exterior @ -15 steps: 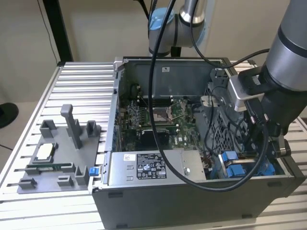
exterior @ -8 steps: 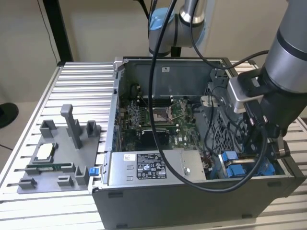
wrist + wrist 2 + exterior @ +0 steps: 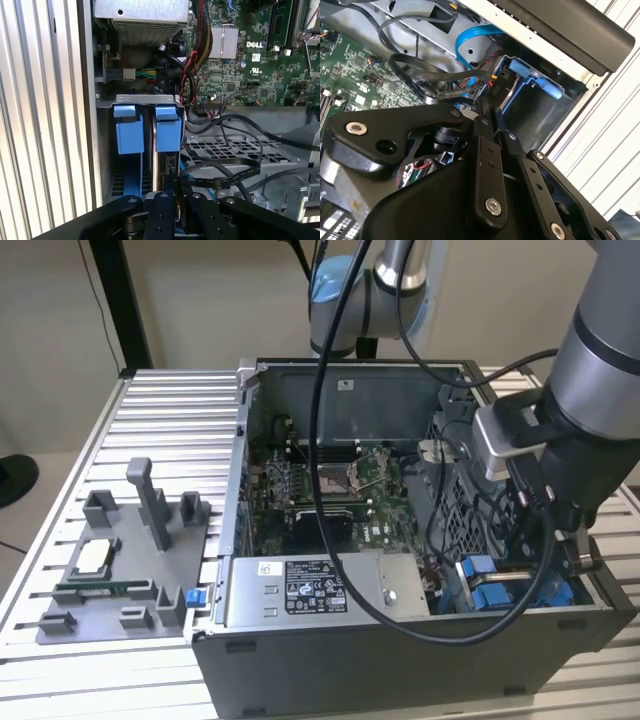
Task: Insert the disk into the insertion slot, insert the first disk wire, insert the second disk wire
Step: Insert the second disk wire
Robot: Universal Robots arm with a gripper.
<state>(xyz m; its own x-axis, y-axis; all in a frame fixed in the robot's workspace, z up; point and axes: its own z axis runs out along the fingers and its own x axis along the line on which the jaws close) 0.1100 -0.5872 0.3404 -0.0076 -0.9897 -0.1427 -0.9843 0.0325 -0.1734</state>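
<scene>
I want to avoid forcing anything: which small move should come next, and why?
Probably a gentle push of the end effector toward the disk: it already sits in the insertion slot, and the black wire ends at its edge.

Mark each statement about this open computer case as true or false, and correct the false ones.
1. The gripper is down inside the computer case, at the bay with the blue tabs. True.
2. The power-supply box lies outside the case on the table. False: it sits inside the case, along its front wall.
3. A grey fixture stands on the slatted table, on the exterior view's left of the case. True.
4. The case is closed by a side panel. False: it is open and the motherboard shows.
</scene>
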